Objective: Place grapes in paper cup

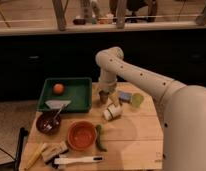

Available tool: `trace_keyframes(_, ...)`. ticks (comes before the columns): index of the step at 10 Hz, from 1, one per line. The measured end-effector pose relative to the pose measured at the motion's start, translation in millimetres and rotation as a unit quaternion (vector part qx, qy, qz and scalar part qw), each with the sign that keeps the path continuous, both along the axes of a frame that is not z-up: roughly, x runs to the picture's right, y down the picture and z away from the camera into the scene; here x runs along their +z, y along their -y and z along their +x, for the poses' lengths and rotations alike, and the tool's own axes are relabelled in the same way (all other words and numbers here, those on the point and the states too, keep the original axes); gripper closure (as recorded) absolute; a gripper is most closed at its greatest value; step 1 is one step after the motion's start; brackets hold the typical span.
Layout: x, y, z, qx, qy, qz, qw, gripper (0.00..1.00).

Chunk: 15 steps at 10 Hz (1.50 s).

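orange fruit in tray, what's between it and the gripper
Camera view: only bare floor and right rim of the green tray; the gripper sits just beyond that rim.

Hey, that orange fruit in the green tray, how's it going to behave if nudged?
The orange fruit looks round, so it would probably roll; the green tray has a raised rim that should stop it. It seems small, so probably light. The gripper hangs beside the tray's right edge, near the paper cup.

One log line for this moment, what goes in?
gripper: near paper cup, beside green tray | paper cup: on table, nearer camera | grapes not yet in cup
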<state>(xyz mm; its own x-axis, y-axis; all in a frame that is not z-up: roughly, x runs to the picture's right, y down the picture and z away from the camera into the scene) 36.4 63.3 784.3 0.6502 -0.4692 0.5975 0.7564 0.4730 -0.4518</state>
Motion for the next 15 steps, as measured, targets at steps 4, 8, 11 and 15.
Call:
trace_keyframes(4, 0.4, 1.0, 5.1, 0.003, 0.003, 0.000, 1.0000, 0.20)
trace_keyframes(8, 1.0, 1.8, 7.7, 0.005, 0.016, 0.004, 0.9999, 0.20)
trace_keyframes(11, 1.4, 2.9, 9.0, 0.005, 0.024, 0.007, 0.9997, 0.20)
trace_keyframes(15, 1.3, 3.0, 7.9, 0.005, 0.025, 0.007, 0.9996, 0.20)
